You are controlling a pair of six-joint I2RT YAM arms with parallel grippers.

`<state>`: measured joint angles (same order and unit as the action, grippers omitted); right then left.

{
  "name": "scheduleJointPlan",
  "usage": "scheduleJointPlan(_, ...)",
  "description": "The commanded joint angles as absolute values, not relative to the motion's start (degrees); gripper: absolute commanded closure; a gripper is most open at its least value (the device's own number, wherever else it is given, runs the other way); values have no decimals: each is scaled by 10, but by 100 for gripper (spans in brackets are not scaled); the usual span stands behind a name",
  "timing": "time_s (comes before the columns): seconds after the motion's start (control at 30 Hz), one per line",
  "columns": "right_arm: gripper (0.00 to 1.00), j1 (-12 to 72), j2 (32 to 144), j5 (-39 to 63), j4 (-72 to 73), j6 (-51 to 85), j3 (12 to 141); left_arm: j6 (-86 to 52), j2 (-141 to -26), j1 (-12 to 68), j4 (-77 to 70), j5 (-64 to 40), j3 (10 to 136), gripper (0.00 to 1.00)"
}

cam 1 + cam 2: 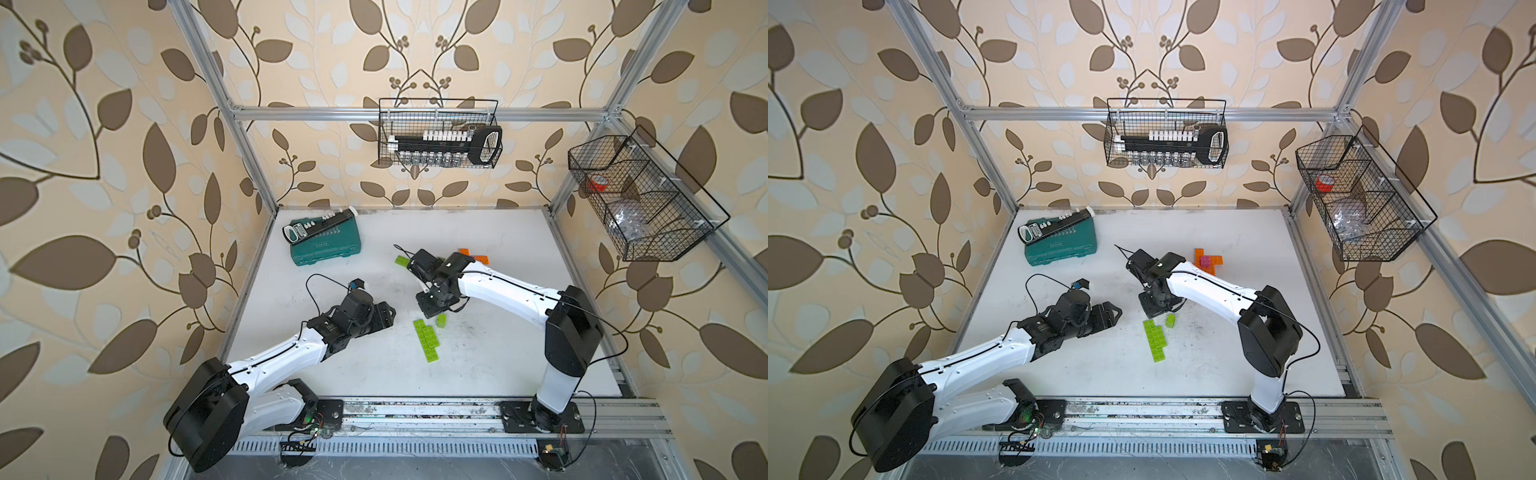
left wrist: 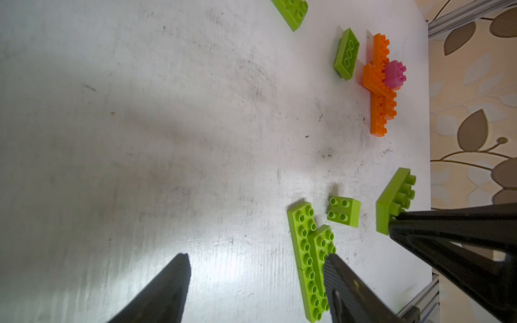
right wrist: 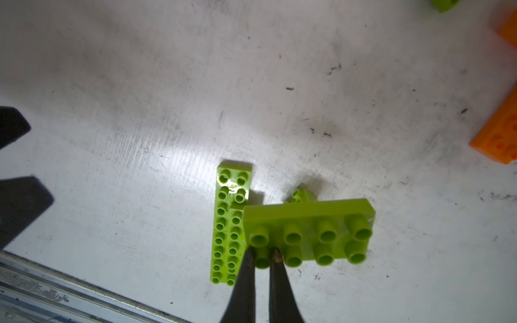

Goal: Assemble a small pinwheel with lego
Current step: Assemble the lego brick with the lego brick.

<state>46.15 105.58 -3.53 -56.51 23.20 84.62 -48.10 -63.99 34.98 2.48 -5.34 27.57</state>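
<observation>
My right gripper (image 3: pixel 263 253) is shut on one end of a lime green 2x4 lego brick (image 3: pixel 307 232), held studs-up just above the table. Directly under it lie long green lego plates (image 3: pixel 228 223) joined side by side, seen in a top view too (image 1: pixel 428 340), with a small green brick (image 1: pixel 441 320) next to them. An orange lego cross (image 1: pixel 1208 262) carrying a pink brick (image 1: pixel 1205 261) sits further back. My left gripper (image 2: pixel 256 260) is open over bare table, left of the green plates (image 2: pixel 307 251). In the top views the right gripper (image 1: pixel 434 305) hides the held brick.
Loose green bricks (image 2: pixel 347 53) lie near the orange cross, one showing in a top view (image 1: pixel 402 261). A teal tool case (image 1: pixel 324 245) with a socket rail on it sits at the back left. Wire baskets (image 1: pixel 440 133) hang on the walls. The white table (image 1: pixel 498 353) ends at a metal rail in front.
</observation>
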Motion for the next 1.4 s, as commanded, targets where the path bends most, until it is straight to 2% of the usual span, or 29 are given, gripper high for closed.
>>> scheduleJointPlan(0.0, 94, 467, 1092, -12, -570, 251, 865, -486, -627, 328, -19, -116, 257, 22)
scheduleJointPlan(0.47, 95, 467, 1144, 8, -546, 256, 867, -486, -646, 318, -48, -146, 246, 22)
scheduleJointPlan(0.93, 95, 467, 1129, -12, -551, 275, 868, -476, -658, 320, -37, -148, 257, 22)
scheduleJointPlan(1.1, 95, 467, 1135, -16, -548, 289, 860, -443, -660, 371, 31, -84, 296, 21)
scheduleJointPlan(1.37, 94, 466, 1136, -1, -545, 303, 851, -458, -696, 426, 14, -52, 307, 21)
